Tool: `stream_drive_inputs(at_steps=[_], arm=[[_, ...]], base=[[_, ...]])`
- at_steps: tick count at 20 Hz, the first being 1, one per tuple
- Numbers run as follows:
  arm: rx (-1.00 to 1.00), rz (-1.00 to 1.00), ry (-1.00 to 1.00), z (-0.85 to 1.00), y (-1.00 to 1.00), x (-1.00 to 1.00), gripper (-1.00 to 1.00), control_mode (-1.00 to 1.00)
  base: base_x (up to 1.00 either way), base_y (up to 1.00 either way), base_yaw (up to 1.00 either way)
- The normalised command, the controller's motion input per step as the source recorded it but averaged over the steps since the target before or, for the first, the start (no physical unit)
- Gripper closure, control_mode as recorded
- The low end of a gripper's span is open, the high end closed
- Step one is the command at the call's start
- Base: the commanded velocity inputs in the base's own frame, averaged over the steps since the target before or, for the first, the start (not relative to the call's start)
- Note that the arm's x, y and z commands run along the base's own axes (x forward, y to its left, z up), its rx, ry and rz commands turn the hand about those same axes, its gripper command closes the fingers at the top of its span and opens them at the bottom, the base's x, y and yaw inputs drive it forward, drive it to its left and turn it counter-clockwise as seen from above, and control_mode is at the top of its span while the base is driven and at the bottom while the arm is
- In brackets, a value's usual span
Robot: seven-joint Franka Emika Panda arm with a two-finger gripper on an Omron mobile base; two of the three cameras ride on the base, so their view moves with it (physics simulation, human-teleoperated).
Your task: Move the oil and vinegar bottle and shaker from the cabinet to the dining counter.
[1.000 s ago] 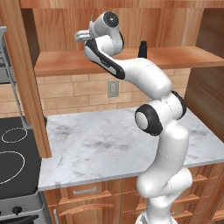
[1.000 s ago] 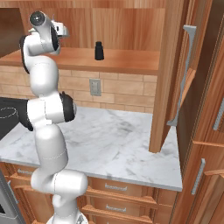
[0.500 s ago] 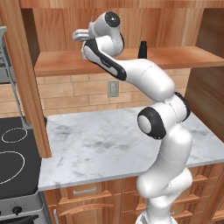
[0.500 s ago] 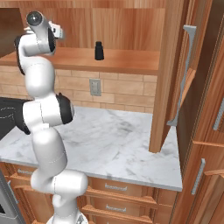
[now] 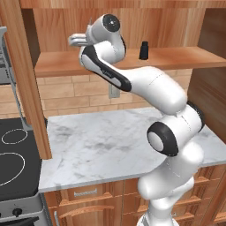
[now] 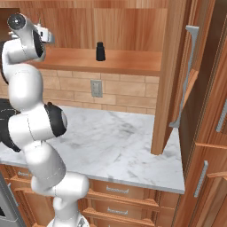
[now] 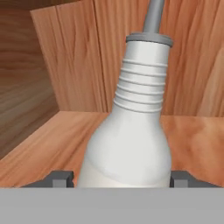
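The two fingers (image 7: pixel 122 178) stand wide apart, one tip (image 7: pixel 59 178) to the left and one to the right of the bottle (image 7: pixel 131 131). The bottle's wide lower body sits between the tips, close against both. The bottle is held between the fingers; whether it is lifted off the plank shelf cannot be told. Its ribbed neck, collar and thin grey spout rise above the fingers.

Past the bottle, the shelf runs back to the wooden rear wall of the cabinet (image 7: pixel 74 57). A wooden side wall closes the space left of the fingers.

In the left base view, the hand (image 5: pixel 79 40) reaches into the left part of the open cabinet (image 5: pixel 62 22), just above the shelf (image 5: pixel 176 57). The shaker (image 5: pixel 144 50) stands upright on the same shelf, well to the right of the fingers and apart from them. In the right base view, the shaker (image 6: pixel 100 51) sits near the middle of the shelf (image 6: pixel 133 60), with the hand (image 6: pixel 44 33) far to its left.

Below the shelf lie a brick backsplash (image 5: pixel 66 90) with a wall outlet (image 6: pixel 96 88), and a marble tabletop (image 5: pixel 101 145). A cabinet door (image 6: pixel 177 71) with a silver bar handle (image 6: pixel 186 75) stands open at the right.
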Motion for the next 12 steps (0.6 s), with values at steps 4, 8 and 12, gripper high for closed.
stream_drive_inputs(at_steps=[4,8,12], arm=[[0.03,0.00,0.00,0.00,0.00,-0.87,1.00,-1.00],[0.07,0.00,0.00,0.01,0.00,-0.88,1.00,-1.00],[0.03,0.00,0.00,0.04,0.00,-0.93,1.00,-1.00]], base=[[0.00,0.00,0.00],[0.00,0.00,0.00],[0.00,0.00,0.00]])
